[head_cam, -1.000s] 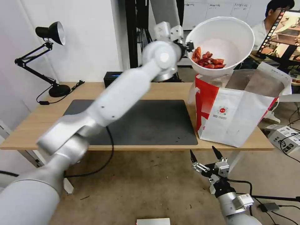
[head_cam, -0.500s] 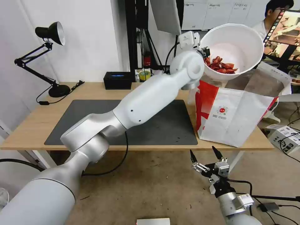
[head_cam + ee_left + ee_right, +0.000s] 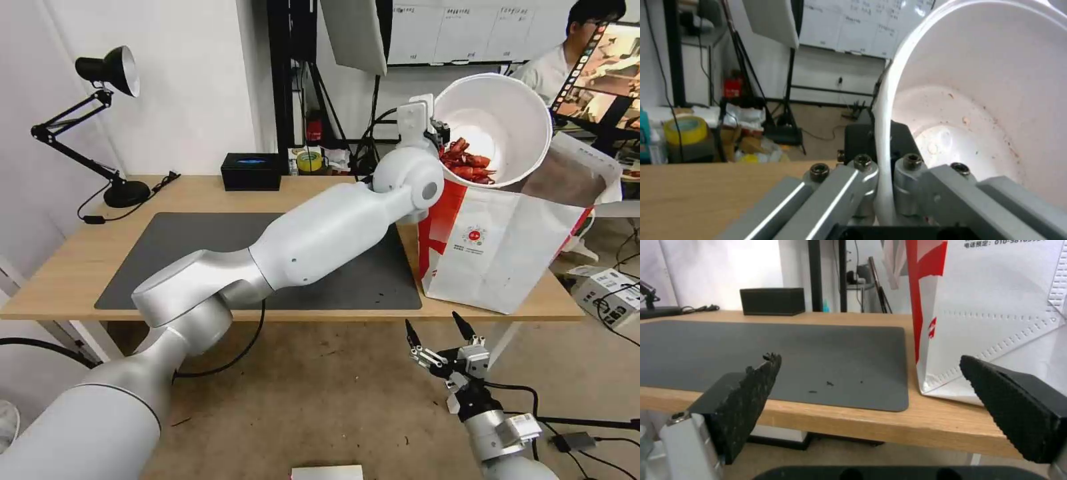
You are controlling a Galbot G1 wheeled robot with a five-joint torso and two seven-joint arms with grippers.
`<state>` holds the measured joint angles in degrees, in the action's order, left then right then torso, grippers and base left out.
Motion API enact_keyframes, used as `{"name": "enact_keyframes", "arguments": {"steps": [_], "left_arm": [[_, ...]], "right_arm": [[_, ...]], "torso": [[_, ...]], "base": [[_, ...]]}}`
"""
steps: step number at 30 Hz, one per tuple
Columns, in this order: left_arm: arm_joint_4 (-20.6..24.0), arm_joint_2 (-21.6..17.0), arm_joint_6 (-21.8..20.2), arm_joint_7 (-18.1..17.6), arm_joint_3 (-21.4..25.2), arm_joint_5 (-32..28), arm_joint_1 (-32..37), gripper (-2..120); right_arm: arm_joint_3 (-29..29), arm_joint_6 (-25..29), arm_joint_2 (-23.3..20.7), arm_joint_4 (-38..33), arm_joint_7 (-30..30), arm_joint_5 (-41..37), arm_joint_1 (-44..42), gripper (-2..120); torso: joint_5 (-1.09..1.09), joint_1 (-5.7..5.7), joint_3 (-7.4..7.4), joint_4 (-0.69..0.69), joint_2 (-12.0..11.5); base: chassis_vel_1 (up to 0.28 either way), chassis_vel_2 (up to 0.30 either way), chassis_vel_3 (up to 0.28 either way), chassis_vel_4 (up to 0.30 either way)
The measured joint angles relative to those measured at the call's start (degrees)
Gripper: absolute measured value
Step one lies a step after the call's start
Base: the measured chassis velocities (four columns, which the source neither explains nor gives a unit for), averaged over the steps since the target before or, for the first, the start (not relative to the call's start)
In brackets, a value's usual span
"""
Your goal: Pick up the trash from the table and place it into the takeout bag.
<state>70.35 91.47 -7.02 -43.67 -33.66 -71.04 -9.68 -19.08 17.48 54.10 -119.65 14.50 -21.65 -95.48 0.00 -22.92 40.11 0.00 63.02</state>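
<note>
Jaws clamped on tilted white bowl [image 3: 510,113] rim, left gripper [image 3: 437,131] raised over takeout bag [image 3: 507,247]

Even, bright indoor light is filling the room, casting only soft shadows under the table [image 3: 333,193]. Glare is washing out the white bowl [image 3: 978,100] clamped beside the left gripper [image 3: 882,166]. The right gripper's pads [image 3: 753,386] are looking soft-edged.
</note>
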Motion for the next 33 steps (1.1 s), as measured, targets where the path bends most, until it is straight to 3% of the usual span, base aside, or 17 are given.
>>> {"name": "enact_keyframes", "arguments": {"steps": [5, 8, 17, 22, 29, 31, 33], "left_arm": [[-1.30, -0.03, 1.59, 1.29, -0.23, 2.00, -0.42, 0], [-2.04, -0.08, 2.71, 3.84, -1.17, 5.27, -0.42, 0], [-1.62, -0.15, 3.73, 8.84, -4.97, 13.21, -0.02, 0], [-1.42, -0.17, 3.47, 10.14, -6.21, 14.54, -0.13, 0], [0.34, -1.07, -2.37, 12.45, -6.76, 11.73, -0.24, 0], [2.05, -2.75, -6.56, 14.65, -7.30, 8.84, -0.99, 0], [2.51, -3.32, -7.88, 15.54, -7.38, 8.00, -1.32, 0]], "right_arm": [[0.00, 0.00, 0.00, 0.00, 0.00, 0.00, 0.00, 100], [0.00, 0.00, 0.00, 0.00, 0.00, 0.00, 0.00, 100], [0.00, 0.00, 0.00, 0.00, 0.00, 0.00, 0.00, 100], [0.00, 0.00, 0.00, 0.00, 0.00, 0.00, 0.00, 100], [0.00, 0.00, 0.00, 0.00, 0.00, 0.00, 0.00, 100], [0.00, 0.00, 0.00, 0.00, 0.00, 0.00, 0.00, 100], [0.00, 0.00, 0.00, 0.00, 0.00, 0.00, 0.00, 100]], "torso": [[0.00, 0.00, 0.00, 0.00, 0.00], [0.00, 0.00, 0.00, 0.00, 0.00], [0.00, 0.00, 0.00, 0.00, 0.01], [0.00, 0.00, 0.00, 0.00, 0.01], [0.00, 0.00, 0.00, -0.01, 0.01], [0.00, 0.00, 0.00, 0.00, 0.01], [0.00, 0.00, 0.00, 0.00, 0.01]], "base": [[0.000, 0.000, 0.000, 0.000], [0.000, 0.000, 0.000, 0.000], [0.000, 0.000, 0.000, 0.000], [0.000, 0.000, 0.000, 0.000], [0.000, 0.000, 0.000, 0.000], [0.000, 0.000, 0.000, 0.000], [0.000, 0.000, 0.000, 0.000]]}}
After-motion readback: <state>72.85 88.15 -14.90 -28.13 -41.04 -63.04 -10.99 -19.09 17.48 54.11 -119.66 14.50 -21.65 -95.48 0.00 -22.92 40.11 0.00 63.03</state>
